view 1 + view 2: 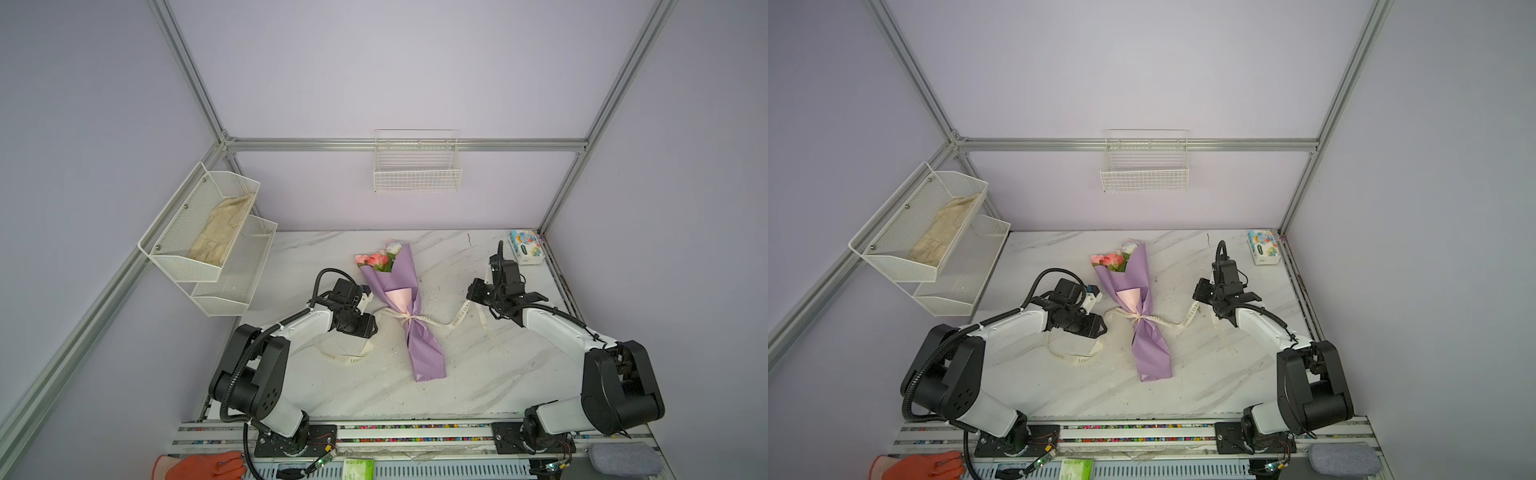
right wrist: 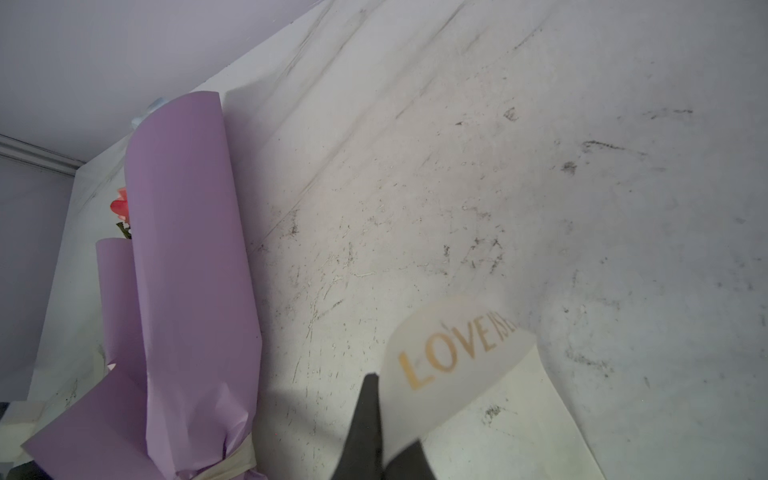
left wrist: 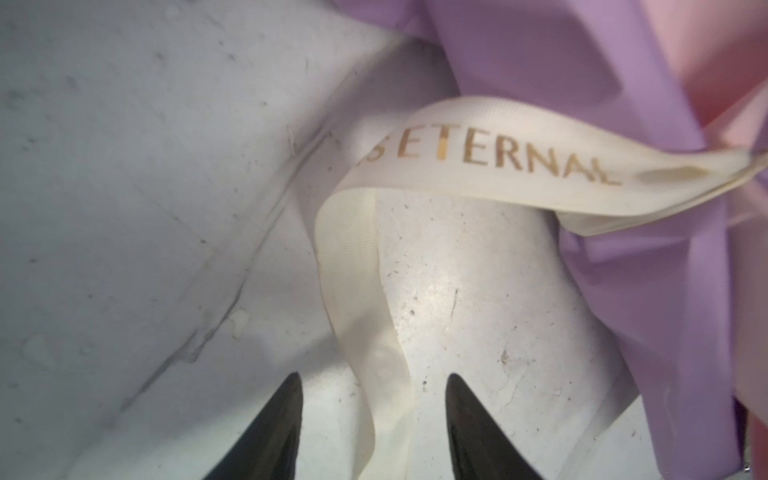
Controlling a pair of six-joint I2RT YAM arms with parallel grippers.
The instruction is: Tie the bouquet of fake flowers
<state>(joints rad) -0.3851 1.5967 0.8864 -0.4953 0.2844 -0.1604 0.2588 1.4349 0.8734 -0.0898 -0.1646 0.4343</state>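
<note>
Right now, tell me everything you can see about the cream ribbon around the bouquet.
The cream ribbon is a flat satin-like band with gold lettering, LOVE IS ETERNAL. It is knotted around the waist of the lilac-wrapped bouquet of fake flowers lying on the marble-look tabletop. One tail loops slack leftward over it, passing between the jaws of the open left pincer. The other rises rightward, pinched in the shut right pincer, then trails down.

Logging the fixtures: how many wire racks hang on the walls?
2: a two-tier rack on the left wall and a basket on the back wall. None looks hidden.
</note>
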